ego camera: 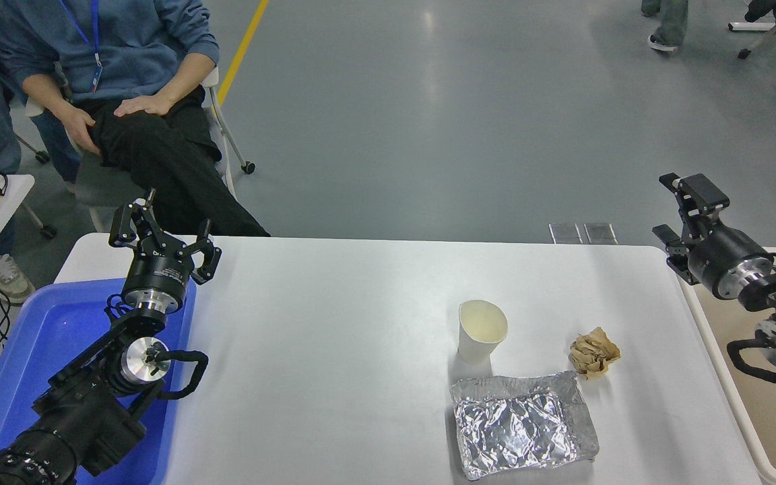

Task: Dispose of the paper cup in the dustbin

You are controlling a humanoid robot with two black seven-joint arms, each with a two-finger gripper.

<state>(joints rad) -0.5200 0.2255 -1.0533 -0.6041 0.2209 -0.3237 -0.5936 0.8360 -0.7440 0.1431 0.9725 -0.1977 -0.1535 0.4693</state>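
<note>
The white paper cup [481,331] stands upright on the white table [334,337], right of centre, its squashed rim open upward. The beige dustbin [718,364] sits off the table's right edge, only its left part in view. My right gripper [681,205] is open and empty, raised above the bin's far left corner, well to the right of the cup. My left gripper [162,229] is open and empty, parked above the far end of the blue tray at the left.
A crumpled brown paper ball [594,352] lies right of the cup. A crinkled foil bag [523,426] lies in front of the cup. A blue plastic tray [44,350] sits at the left. A seated person [139,87] is beyond the table's far left corner.
</note>
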